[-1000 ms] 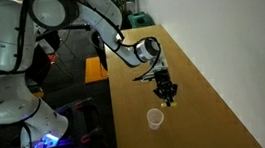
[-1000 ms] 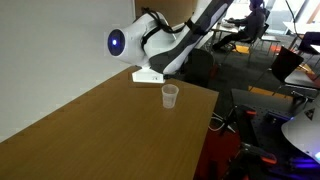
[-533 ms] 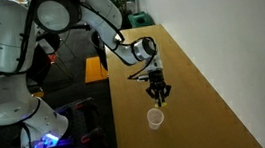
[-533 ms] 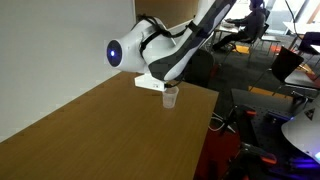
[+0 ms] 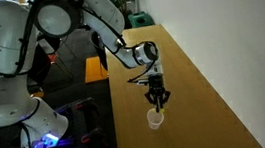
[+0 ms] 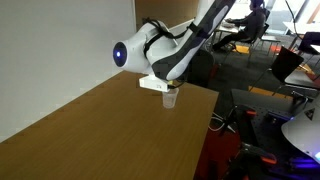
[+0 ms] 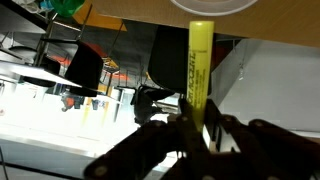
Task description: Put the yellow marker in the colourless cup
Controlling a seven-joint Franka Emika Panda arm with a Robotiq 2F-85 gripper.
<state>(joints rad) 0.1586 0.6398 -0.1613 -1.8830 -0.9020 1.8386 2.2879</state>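
While the end effector (image 5: 157, 99) hangs right above the small, clear, tapered plastic cup (image 5: 156, 119), it is clamped on the short, thin yellow marker (image 7: 200, 62).
In the wrist view the marker stands lengthwise out of the fingers (image 7: 215, 130), its free tip just short of the cup's round rim. I judge it light, stiff and smooth-barrelled, so apt to slip or pivot; the hold near its middle suits a tip-first drop. The cup, standing on the wooden desk (image 5: 189, 88), looks flimsy and easily toppled.
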